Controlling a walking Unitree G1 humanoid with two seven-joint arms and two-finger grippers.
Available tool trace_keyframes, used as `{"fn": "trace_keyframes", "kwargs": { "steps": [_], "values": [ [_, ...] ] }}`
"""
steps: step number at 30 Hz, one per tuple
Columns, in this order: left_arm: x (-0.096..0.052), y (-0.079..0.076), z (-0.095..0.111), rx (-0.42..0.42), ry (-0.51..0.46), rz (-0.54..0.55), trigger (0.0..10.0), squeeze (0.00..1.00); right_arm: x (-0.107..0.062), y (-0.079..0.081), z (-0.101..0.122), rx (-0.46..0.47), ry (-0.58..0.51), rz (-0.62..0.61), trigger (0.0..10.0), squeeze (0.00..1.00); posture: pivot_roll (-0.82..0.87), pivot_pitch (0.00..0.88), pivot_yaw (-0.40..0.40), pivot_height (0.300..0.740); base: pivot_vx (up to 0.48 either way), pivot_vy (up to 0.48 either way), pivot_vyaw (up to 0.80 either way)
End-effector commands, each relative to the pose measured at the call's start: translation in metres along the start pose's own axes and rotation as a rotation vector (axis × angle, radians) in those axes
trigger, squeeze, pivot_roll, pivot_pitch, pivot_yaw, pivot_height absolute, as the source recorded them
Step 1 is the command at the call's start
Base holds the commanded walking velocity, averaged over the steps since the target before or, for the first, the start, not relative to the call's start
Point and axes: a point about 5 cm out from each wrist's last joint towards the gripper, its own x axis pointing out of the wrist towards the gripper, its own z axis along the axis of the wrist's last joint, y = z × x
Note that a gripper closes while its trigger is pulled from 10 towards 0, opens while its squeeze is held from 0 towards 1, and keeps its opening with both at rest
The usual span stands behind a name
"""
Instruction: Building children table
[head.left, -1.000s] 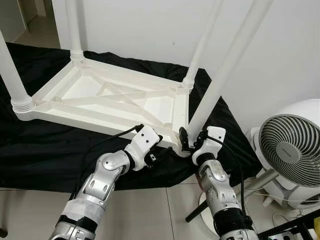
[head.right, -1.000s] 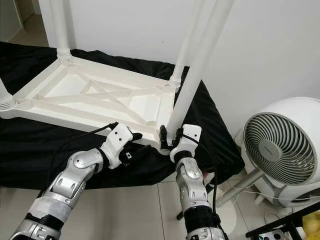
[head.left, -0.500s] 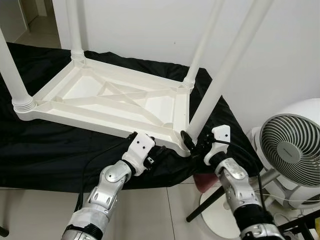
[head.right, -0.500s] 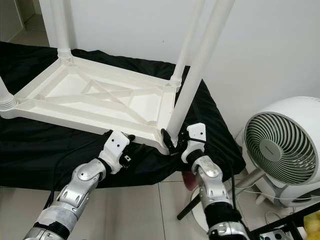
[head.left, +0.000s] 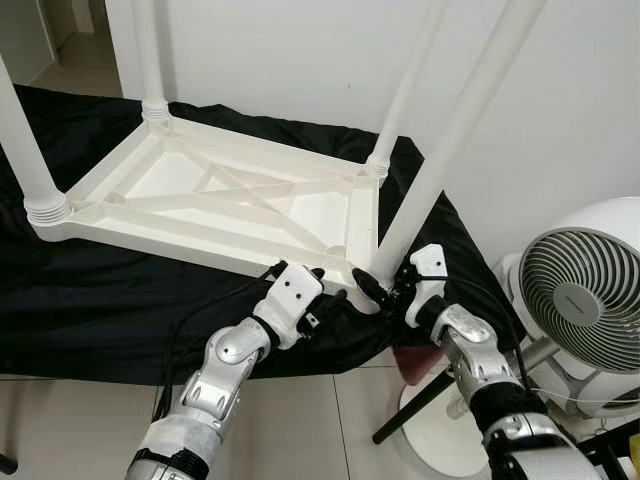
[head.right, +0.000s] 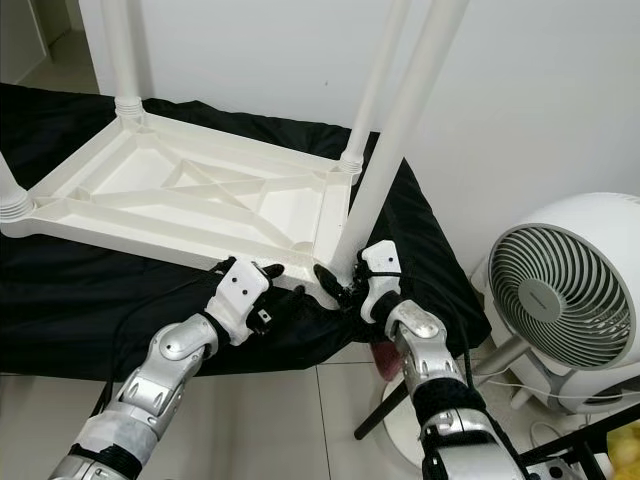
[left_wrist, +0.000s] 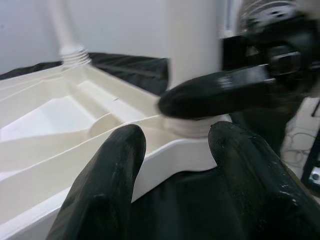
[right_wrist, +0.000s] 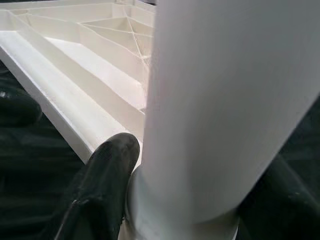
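- Head views: a white wall backs a surface draped in black cloth (head.left: 90, 300); a white fan (head.left: 580, 290) stands on the tiled floor to the right. The white children's table (head.left: 210, 200) lies upside down on the cloth, all four legs pointing up.
- Head views: the near-right leg (head.left: 440, 170) rises steeply from the corner socket nearest the robot, its long axis tilted a little to the right. The right gripper (head.left: 385, 288) is at that leg's base; the left gripper (head.left: 322, 290) sits just beside it against the table's near edge. The right arm is the nearer one to the leg.
- Left wrist view: the left gripper's jaws are spread, holding nothing, with the table's corner and the leg's threaded collar (left_wrist: 192, 125) just ahead of them.
- Right wrist view: the right jaws straddle the leg's foot, one finger (right_wrist: 100, 190) touching the collar, apparently pinching the leg.
- Judgement: the coming move looks like turning or pressing this leg home in its socket.
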Motion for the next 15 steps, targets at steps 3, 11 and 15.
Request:
{"fn": "trace_keyframes", "kwargs": {
  "steps": [3,11,15],
  "values": [
    [0.002,-0.013,0.001,-0.003,0.003,-0.072,10.0,0.0,-0.001,-0.001,-0.008,0.015,0.043,0.012,0.0,0.0,0.11,0.0,-0.148,0.74,0.0,0.0,0.0],
    [0.0,-0.021,0.002,-0.011,0.006,-0.11,10.0,0.0,-0.004,-0.003,-0.013,0.054,0.052,-0.038,10.0,0.0,0.11,0.0,-0.159,0.74,0.0,0.0,0.0],
    [-0.002,-0.022,0.001,-0.02,0.014,-0.115,10.0,0.0,-0.005,-0.002,-0.02,0.09,0.084,-0.142,10.0,0.0,0.12,0.0,-0.166,0.74,0.0,0.0,0.0]
  ]
}}
